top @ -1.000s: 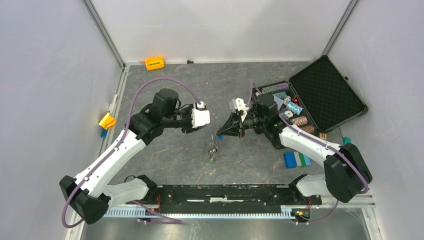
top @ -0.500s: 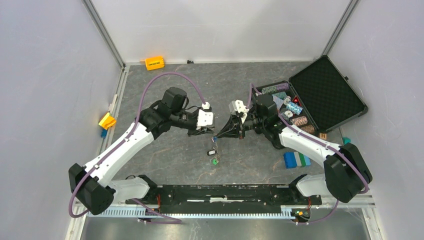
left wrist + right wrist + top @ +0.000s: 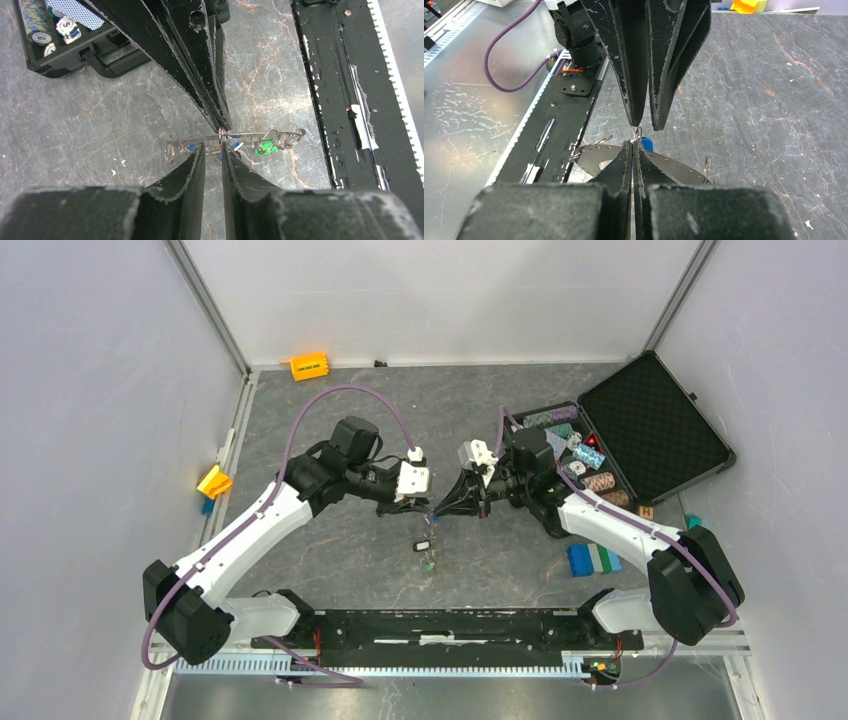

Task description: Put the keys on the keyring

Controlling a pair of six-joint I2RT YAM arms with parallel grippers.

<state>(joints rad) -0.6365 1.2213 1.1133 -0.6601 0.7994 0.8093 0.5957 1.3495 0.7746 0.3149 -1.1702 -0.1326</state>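
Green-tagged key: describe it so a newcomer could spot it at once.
On the grey marbled table, find where the left pincer and right pincer meet tip to tip. Just below that in the top view, toward the black base rail, is a bunch of keys. The green-tagged key alone carries a bright green tag; its neighbours show a black tag and a blue tag.

Left wrist view, upper left of the frame: poker chips lie in an open black case. The face of the blue-and-tan chip topping a stack carries the numeral "50", seen rotated. The white chip to its right carries a single "5". A third chip below them shows a mark too small to read. Top external view, right of centre: a small tan block beside the case bears a dark letter, apparently "H".
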